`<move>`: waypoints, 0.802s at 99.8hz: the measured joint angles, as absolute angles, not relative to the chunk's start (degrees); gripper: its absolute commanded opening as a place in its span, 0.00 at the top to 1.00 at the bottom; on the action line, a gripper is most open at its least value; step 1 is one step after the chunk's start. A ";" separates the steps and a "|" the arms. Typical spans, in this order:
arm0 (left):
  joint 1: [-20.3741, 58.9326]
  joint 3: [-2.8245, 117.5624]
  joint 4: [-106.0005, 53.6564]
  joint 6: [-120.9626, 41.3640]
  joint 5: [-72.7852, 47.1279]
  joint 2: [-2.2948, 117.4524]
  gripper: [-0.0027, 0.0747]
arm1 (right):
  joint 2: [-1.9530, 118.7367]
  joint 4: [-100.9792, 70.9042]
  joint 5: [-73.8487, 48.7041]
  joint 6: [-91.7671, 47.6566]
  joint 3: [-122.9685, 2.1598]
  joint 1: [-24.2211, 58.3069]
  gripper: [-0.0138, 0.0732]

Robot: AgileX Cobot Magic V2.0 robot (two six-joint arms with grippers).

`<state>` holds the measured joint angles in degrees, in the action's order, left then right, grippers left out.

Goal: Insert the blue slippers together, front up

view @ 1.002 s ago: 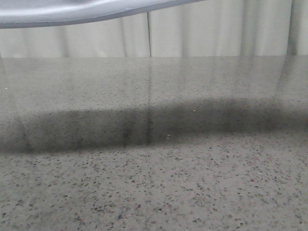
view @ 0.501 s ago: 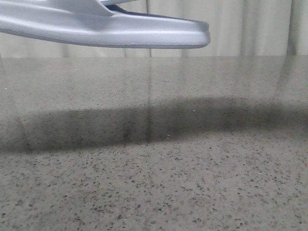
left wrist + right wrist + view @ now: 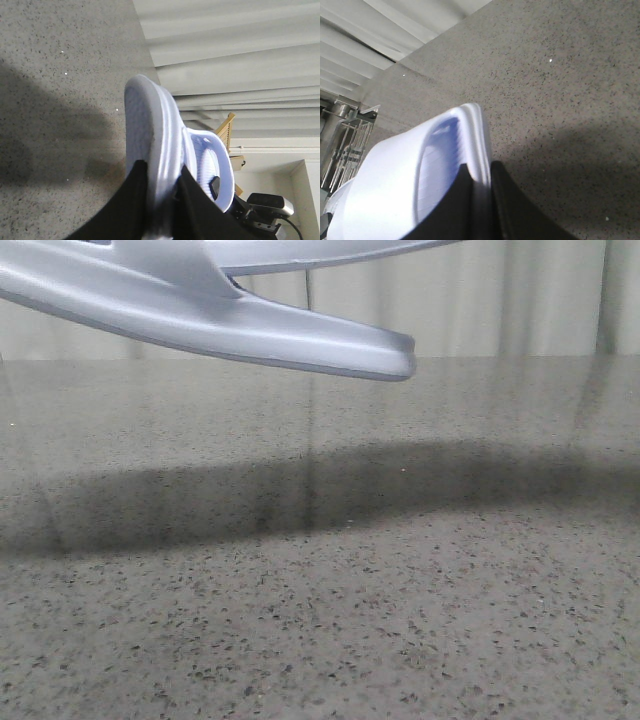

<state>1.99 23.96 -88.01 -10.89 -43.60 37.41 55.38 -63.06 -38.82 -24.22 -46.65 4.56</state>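
**A:** Where are the blue slippers?

**B:** Both are off the counter. From the front I see one sole tilted nose-down, a second edge just above it.

**A:** And your hands?

**B:** My left hand is clamped on the sole edge of one slipper. My right hand pinches the rim of the other slipper.

**A:** How will you join them?

**B:** I'd line up the toes, then slide one under the other's strap, keeping both grips firm so the foam doesn't twist.
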 measured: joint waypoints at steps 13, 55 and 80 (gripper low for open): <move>1.99 23.94 -90.11 -12.06 -44.04 37.41 0.93 | 56.91 -64.08 -38.23 -25.61 -46.65 5.35 0.96; 1.99 23.94 -97.15 -14.67 -46.81 37.41 0.93 | 62.43 -66.21 -36.10 -29.38 -46.65 8.48 0.96; 3.13 23.94 -98.13 -15.28 -46.31 37.64 0.93 | 64.47 -70.01 -33.09 -33.71 -46.65 11.99 0.96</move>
